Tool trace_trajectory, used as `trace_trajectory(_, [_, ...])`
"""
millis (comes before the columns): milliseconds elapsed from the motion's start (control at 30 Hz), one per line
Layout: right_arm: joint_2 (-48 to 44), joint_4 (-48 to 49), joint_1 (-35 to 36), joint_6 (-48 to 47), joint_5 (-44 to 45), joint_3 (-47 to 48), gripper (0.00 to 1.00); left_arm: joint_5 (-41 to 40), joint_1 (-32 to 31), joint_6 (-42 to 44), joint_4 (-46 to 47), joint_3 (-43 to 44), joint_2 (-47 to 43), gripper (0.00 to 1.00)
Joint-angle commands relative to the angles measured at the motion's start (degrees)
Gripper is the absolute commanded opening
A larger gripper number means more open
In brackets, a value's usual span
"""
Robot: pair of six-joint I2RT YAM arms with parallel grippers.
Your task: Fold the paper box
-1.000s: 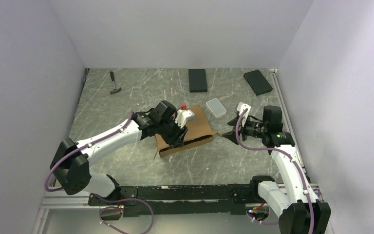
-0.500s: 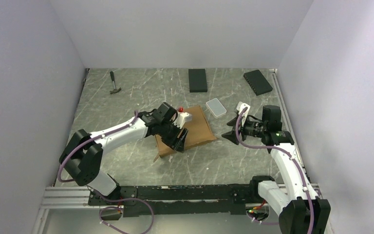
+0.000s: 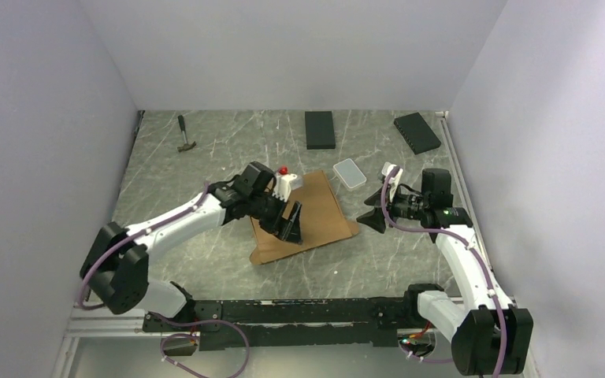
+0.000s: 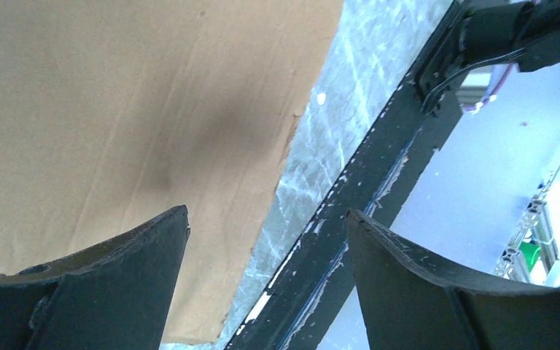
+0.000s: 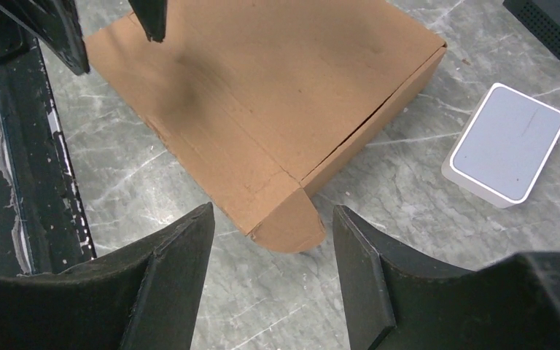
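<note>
The paper box [image 3: 319, 216] is brown cardboard and lies closed and flat in the middle of the table. In the right wrist view the paper box [image 5: 262, 95] shows its lid, with a rounded flap [image 5: 292, 222] sticking out at its near corner. My left gripper [image 3: 291, 224] hovers open over the box's front left part. In its own view the left gripper [image 4: 266, 219] has nothing between its fingers and sits above the cardboard edge [image 4: 117, 109]. My right gripper [image 3: 374, 214] stands open just right of the box. Seen from the wrist, the right gripper [image 5: 273, 211] faces the rounded flap without touching it.
A translucent white case [image 3: 350, 173] lies close behind the box's right corner. Two black slabs [image 3: 320, 129] [image 3: 417, 132] lie at the back, and a hammer [image 3: 185, 135] at the back left. A small red thing [image 3: 283, 169] sits behind the left wrist. The black rail [image 3: 283, 309] runs along the near edge.
My left gripper has opened and let go of the box's front edge, and its arm drew back a little. The box has dropped flat. The right gripper stayed open and hardly moved.
</note>
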Motion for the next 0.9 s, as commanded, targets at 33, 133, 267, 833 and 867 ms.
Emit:
trace_trajectory(33, [0.48,7.17,-0.16,6.12,-2.04,-0.97,0.61,1.67,2.41,-4.92,7.06,-3.50,-8.79,0.84])
trace_trajectory(133, [2.03,10.74,0.73,11.98,-0.56,-1.55,0.58,-3.06,3.86,-8.07,10.74,-8.99,-14.76,0.83])
trace_trajectory(267, [6.44,11.19,4.08,15.78,1.98,0.33,0.52,-11.70,6.01,-15.17,16.01,-17.98,-25.37,0.87])
trace_trajectory(833, [35.15,10.61,9.81,24.19,11.69,16.77,0.51,-22.00,11.40,-29.26,22.54,-36.60,-43.75,0.99])
trace_trajectory(867, [36.07,10.80,9.78,24.55,11.27,16.82,0.51,-21.87,11.48,-29.80,23.37,-37.30,-44.04,0.99])
